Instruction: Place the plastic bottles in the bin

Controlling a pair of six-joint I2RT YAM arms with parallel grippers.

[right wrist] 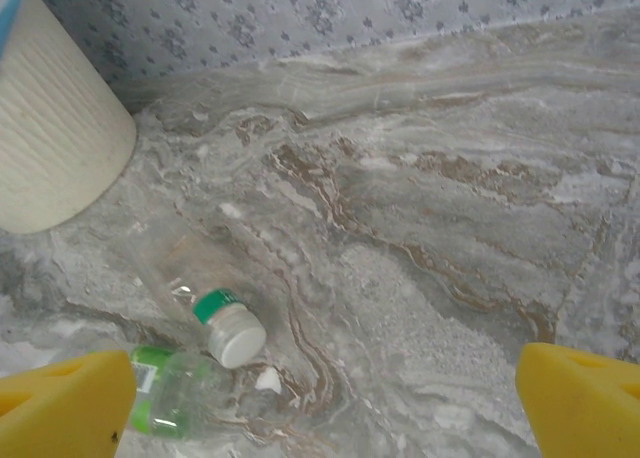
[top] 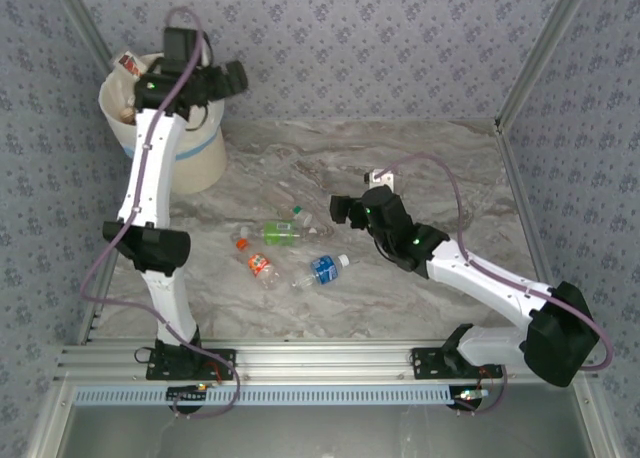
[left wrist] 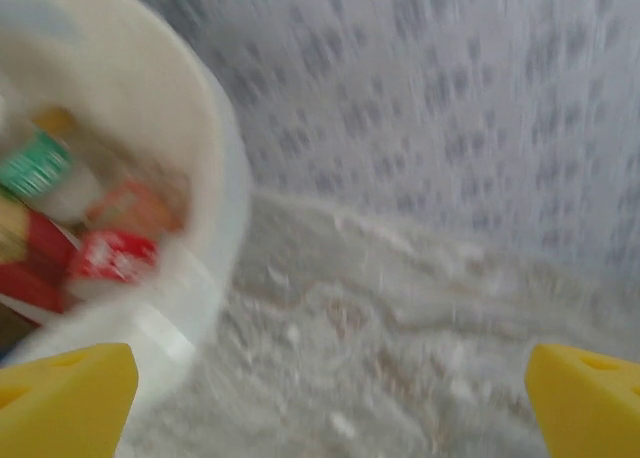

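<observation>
Hovering left gripper (left wrist: 328,393): jaws wide and empty, just beside the bin (top: 200,163) rim.
Right gripper (right wrist: 325,398): wide, well above the table, facing the green-labelled bottle (right wrist: 175,403), apparently for pickup.

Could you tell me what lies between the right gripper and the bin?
In the right wrist view, a green-labelled bottle and a white-capped bottle lie just ahead of the right gripper; past them, bare marble table runs to the bin.

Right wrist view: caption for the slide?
Right arm's open fingers near a clear white-capped bottle and a green-labelled bottle on the marble table, bin upper left.
</observation>
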